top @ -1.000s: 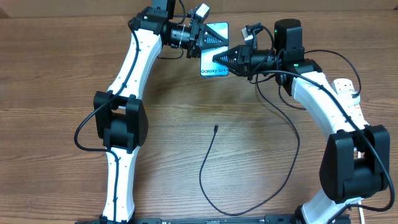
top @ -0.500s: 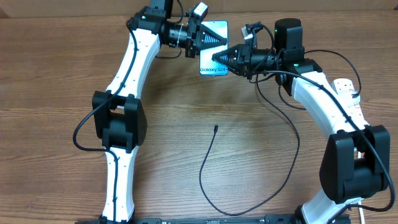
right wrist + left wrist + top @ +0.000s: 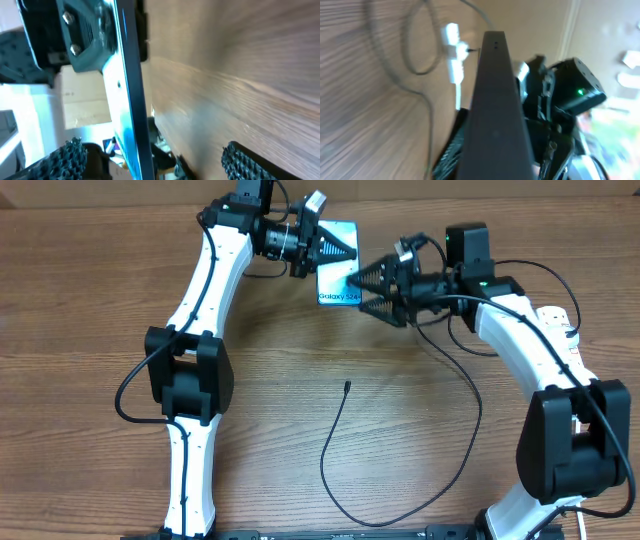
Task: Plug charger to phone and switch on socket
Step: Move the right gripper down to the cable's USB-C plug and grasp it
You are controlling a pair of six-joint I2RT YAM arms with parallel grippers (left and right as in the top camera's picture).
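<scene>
The phone (image 3: 336, 272), screen lit light blue, is lifted at the back of the table. My left gripper (image 3: 345, 248) is shut on its upper end. My right gripper (image 3: 366, 292) stands open at the phone's lower right corner, with its fingers spread to either side. In the right wrist view the phone (image 3: 131, 95) shows edge-on between wide-apart fingertips (image 3: 67, 155). In the left wrist view the phone's dark edge (image 3: 495, 105) fills the middle. The charger (image 3: 335, 445) lies looped on the table, its connector tip (image 3: 347, 386) free. The socket (image 3: 556, 320) lies at the right, partly hidden by my right arm.
The charger's cable (image 3: 470, 420) runs in a wide loop from mid-table round and up behind the right gripper. Bare wooden table (image 3: 80, 380) lies on the left and in front.
My right gripper has opened and let go of the phone. The left gripper has closed on the phone's upper end, and the phone has shifted slightly left and tilted.
</scene>
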